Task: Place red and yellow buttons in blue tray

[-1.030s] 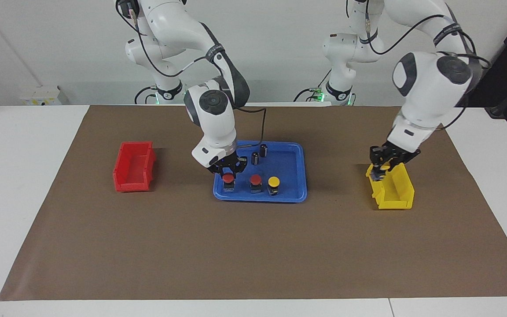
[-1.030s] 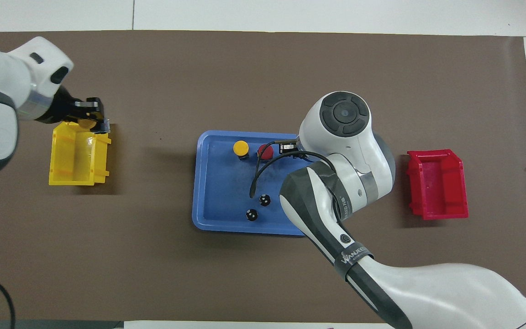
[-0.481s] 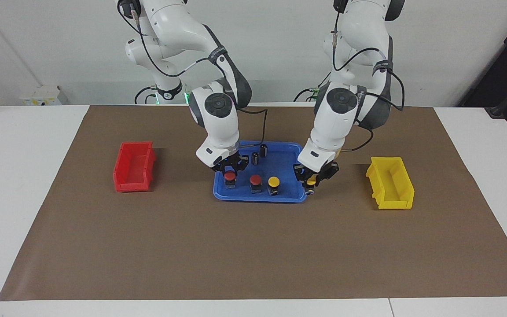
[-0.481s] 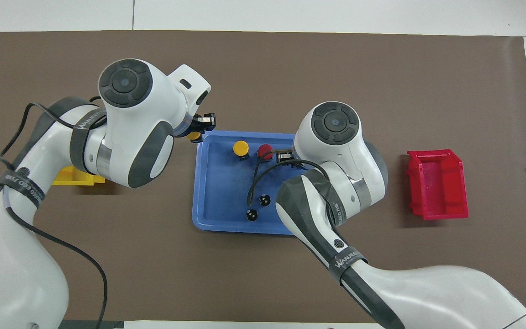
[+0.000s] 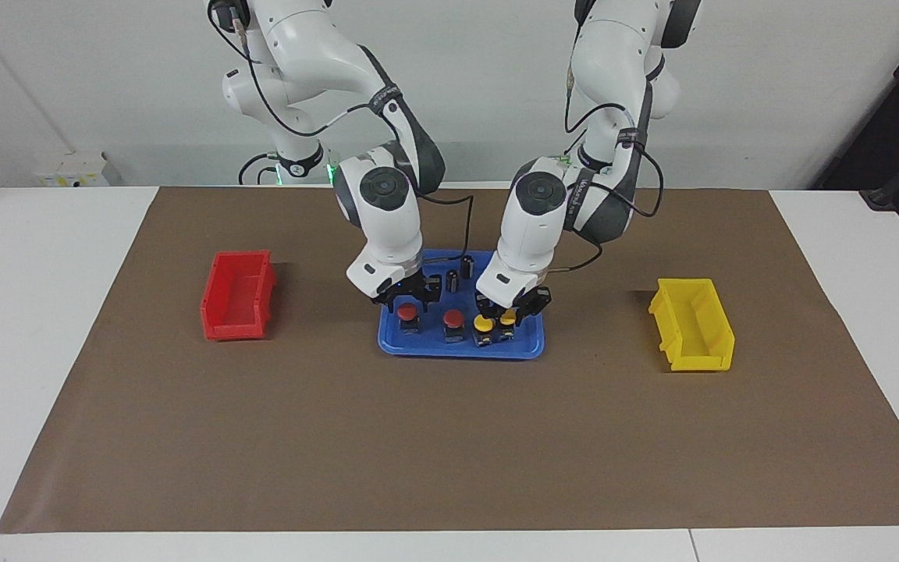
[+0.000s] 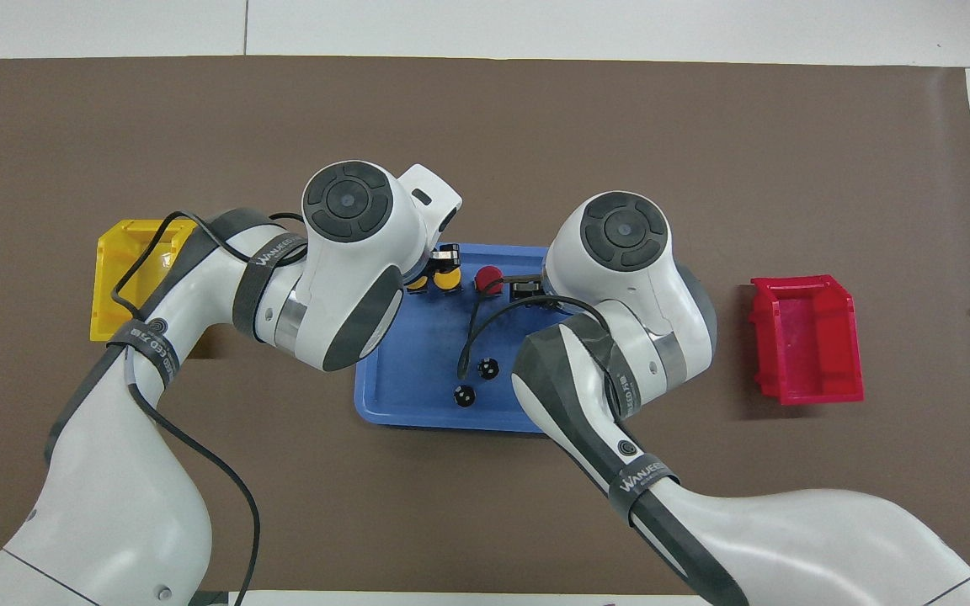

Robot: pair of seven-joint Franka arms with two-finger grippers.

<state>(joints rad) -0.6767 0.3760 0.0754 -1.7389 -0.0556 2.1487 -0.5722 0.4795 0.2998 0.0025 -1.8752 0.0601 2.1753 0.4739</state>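
The blue tray (image 5: 449, 348) (image 6: 407, 353) lies mid-table. Two red buttons (image 5: 406, 313) (image 5: 453, 318) and one yellow button (image 5: 484, 323) (image 6: 449, 280) stand in its row farthest from the robots. My left gripper (image 5: 507, 311) is low in the tray, shut on a second yellow button (image 5: 507, 318) (image 6: 419, 284) right beside the first, toward the left arm's end. I cannot tell whether it rests on the floor. My right gripper (image 5: 407, 297) hangs open just above the red button at the right arm's end. That button is hidden under the wrist in the overhead view.
Two dark cylinders (image 5: 453, 281) (image 5: 467, 267) stand in the tray nearer the robots. A red bin (image 5: 237, 297) sits toward the right arm's end of the brown mat, a yellow bin (image 5: 693, 324) toward the left arm's end. Both look empty.
My left arm swung from the yellow bin over to the tray, carrying the yellow button down beside the other one. My right gripper has let go of the red button and come down slightly.
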